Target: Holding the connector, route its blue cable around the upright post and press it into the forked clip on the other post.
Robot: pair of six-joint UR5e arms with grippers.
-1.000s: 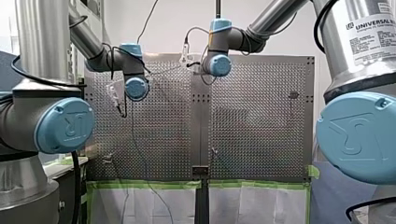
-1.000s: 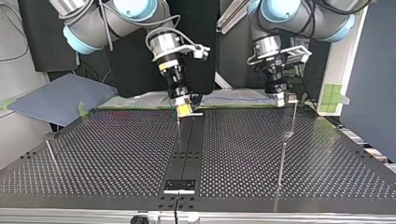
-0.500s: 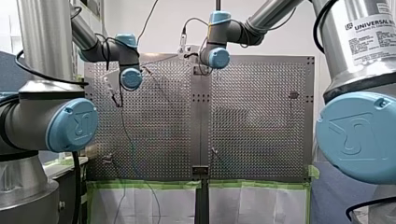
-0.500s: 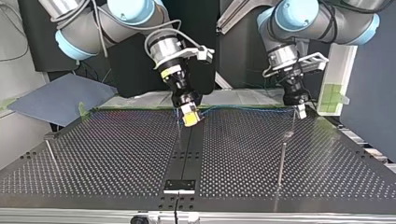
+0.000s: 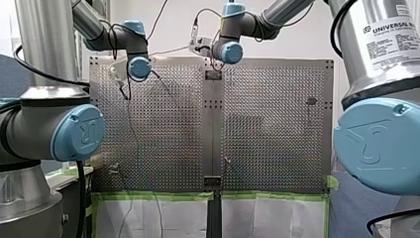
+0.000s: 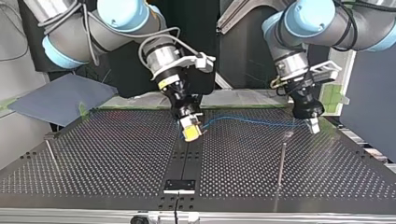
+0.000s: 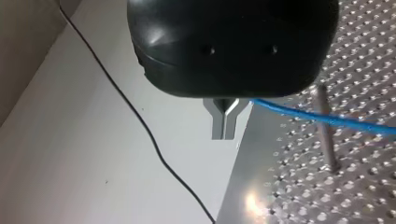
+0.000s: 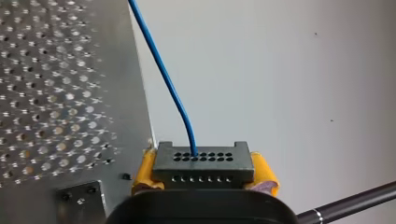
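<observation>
1. The black connector [image 8: 203, 163], with rows of small holes in its face, is clamped between the yellow pads [image 8: 145, 169] of my right gripper [image 8: 204, 171].
2. The blue cable [image 8: 163, 77] leaves one hole and runs off ahead of the gripper.
3. In the top view it spans above the perforated table [image 6: 116, 154] to my left gripper [image 7: 225, 123]. Its metal fingers [image 7: 219, 126] are pressed together, with the cable at their root, crossing in front of a thin post [image 7: 324, 126].
4. Both arms slant down from the top view's upper edge, with the grippers off the table.
5. In the front view, a label [image 5: 393, 34] on my right arm reads "UNIVERSAL R…".

Two arms [image 6: 93, 28] [image 6: 327, 23], one connector [image 8: 203, 164], one blue cable [image 8: 159, 65].
</observation>
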